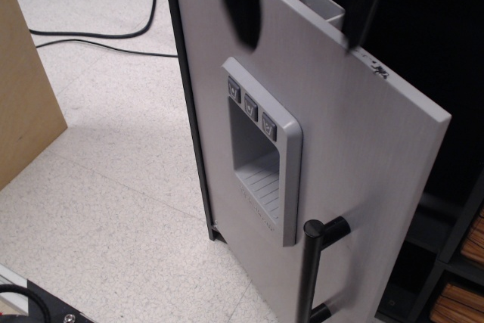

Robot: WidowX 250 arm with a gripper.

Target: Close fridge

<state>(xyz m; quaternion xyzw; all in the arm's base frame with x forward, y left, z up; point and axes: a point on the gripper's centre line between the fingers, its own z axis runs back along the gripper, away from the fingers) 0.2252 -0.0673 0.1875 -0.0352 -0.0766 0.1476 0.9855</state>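
Observation:
The fridge door (355,164) is light grey brushed metal with a recessed three-button dispenser panel (261,153) and a black bar handle (316,266) at the lower right. It stands partly ajar from the black fridge body (446,58), its free edge swung out toward the camera. A grey inner door bin (318,1) shows above its top edge. My gripper (299,9) is at the top of the frame, blurred. Its two black fingers (243,5) are spread open and straddle the door's top edge. It holds nothing.
A tan wooden panel (23,96) stands at the left. Black cables (98,35) run across the speckled white floor. Wooden slats (465,262) sit in black shelving at the lower right. A black base with a cable (30,304) is at the bottom left.

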